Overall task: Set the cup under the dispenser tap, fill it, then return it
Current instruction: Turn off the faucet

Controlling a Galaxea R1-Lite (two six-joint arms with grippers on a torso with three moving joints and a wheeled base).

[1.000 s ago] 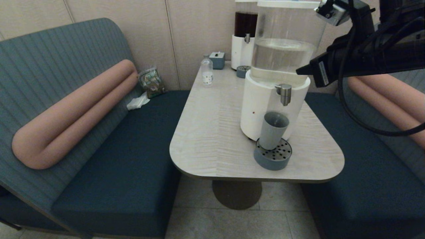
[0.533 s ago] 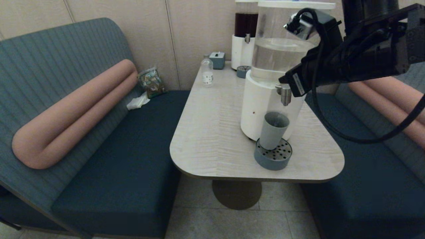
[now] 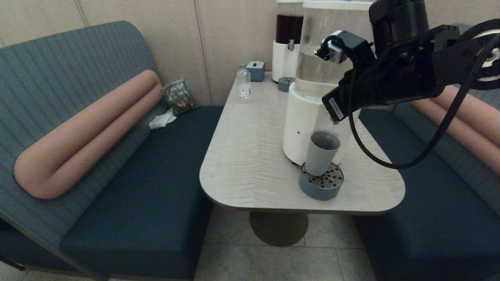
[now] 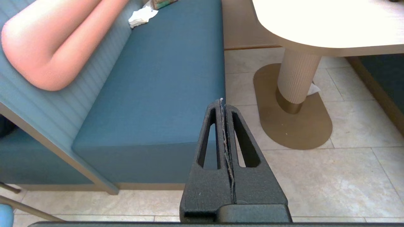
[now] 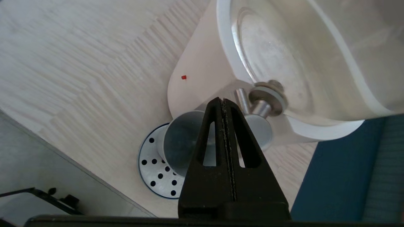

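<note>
The left gripper (image 4: 222, 104) hangs low beside the bench seat (image 4: 164, 94), off the table, its fingers pressed together on nothing. On the table (image 3: 250, 156), the cup (image 3: 321, 153) stands upright on the perforated drip tray (image 3: 321, 183), against the white base of the clear-tank dispenser (image 3: 302, 125) and under the dispenser tap (image 5: 265, 102). The right gripper (image 5: 223, 101) hovers just above the cup, right at the tap, its fingers closed flat against each other and empty.
</note>
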